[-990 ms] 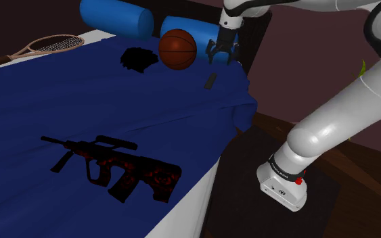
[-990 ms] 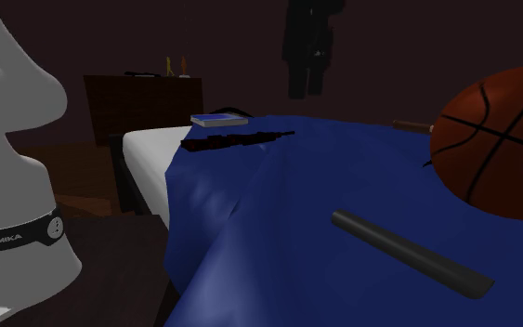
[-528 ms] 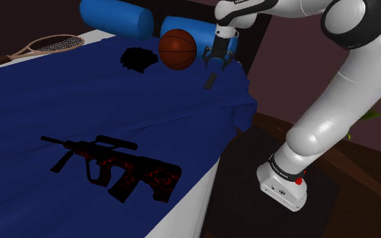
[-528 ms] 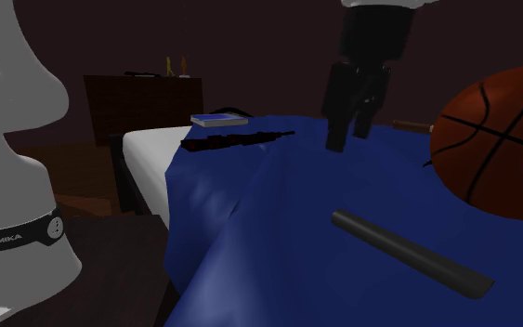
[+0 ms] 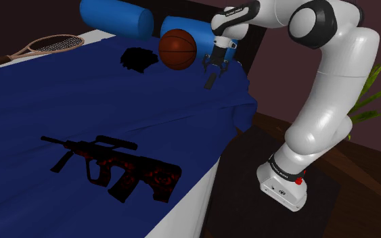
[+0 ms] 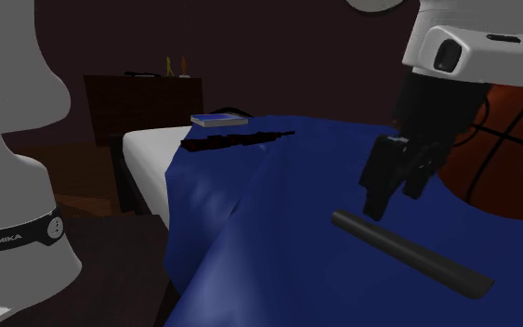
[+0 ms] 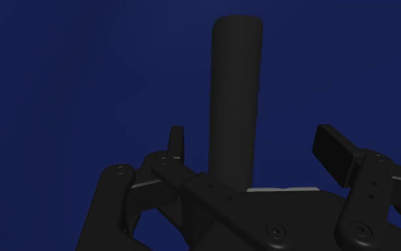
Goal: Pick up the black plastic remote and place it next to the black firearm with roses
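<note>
White arm [image 5: 327, 108] rising from its base at the shoulder view's lower right, elbow bent high, forearm reaching toward that view's left, wrist turned downward, black gripper [image 5: 212, 67] pointing straight down, its two fingers [image 7: 332, 146] spread well apart
</note>
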`<state>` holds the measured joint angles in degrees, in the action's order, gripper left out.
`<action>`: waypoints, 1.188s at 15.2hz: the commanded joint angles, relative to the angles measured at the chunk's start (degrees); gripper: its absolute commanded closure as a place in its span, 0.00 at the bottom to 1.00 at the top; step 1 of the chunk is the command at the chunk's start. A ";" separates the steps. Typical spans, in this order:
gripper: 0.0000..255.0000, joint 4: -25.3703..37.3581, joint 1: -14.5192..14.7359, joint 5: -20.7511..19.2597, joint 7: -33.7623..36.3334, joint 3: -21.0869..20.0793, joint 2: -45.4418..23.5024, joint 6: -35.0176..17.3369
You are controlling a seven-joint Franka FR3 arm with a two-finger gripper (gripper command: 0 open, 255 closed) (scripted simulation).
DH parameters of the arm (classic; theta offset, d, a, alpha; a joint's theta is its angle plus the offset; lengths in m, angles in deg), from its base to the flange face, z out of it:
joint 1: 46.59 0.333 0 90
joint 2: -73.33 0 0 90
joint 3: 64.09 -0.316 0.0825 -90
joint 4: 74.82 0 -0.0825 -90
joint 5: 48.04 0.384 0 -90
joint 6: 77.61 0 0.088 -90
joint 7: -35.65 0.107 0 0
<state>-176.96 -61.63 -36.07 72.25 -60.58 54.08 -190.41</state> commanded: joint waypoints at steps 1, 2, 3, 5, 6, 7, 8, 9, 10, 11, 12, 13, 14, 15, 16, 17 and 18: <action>0.00 0.56 -0.46 0.67 0.34 0.27 -1.89 -1.03; 0.00 0.07 -0.40 0.75 0.29 0.22 -2.10 -1.73; 0.00 -0.40 -0.34 0.83 0.23 0.16 -2.32 -2.42; 0.00 -1.30 -0.22 1.01 0.12 0.05 -2.78 -3.80; 0.00 -1.73 -0.16 1.10 0.06 -0.01 -3.03 -4.48; 0.00 -2.14 -0.10 1.19 0.00 -0.07 -3.30 -5.16; 0.00 -2.39 -0.06 1.24 -0.04 -0.10 -3.44 -5.55; 0.00 -2.38 -0.06 1.25 -0.04 -0.11 -3.45 -5.55; 0.00 -2.38 -0.06 1.25 -0.04 -0.11 -3.45 -5.55; 0.00 -2.38 -0.06 1.25 -0.04 -0.11 -3.45 -5.55; 0.00 -2.38 -0.06 1.25 -0.04 -0.11 -3.45 -5.55; 0.00 -2.37 -0.06 1.25 -0.04 -0.11 -3.45 -5.55; 0.00 -2.37 -0.06 1.25 -0.04 -0.11 -3.45 -5.55; 0.00 -2.38 -0.06 1.24 -0.04 -0.11 -3.44 -5.54; 1.00 -2.38 -0.06 1.24 -0.04 -0.11 -3.44 -5.54; 1.00 -2.38 -0.06 1.24 -0.04 -0.11 -3.44 -5.54; 1.00 -2.36 -0.05 1.24 -0.01 -0.11 -3.43 -5.51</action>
<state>-179.10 -61.81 -34.94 72.28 -60.51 51.03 -195.71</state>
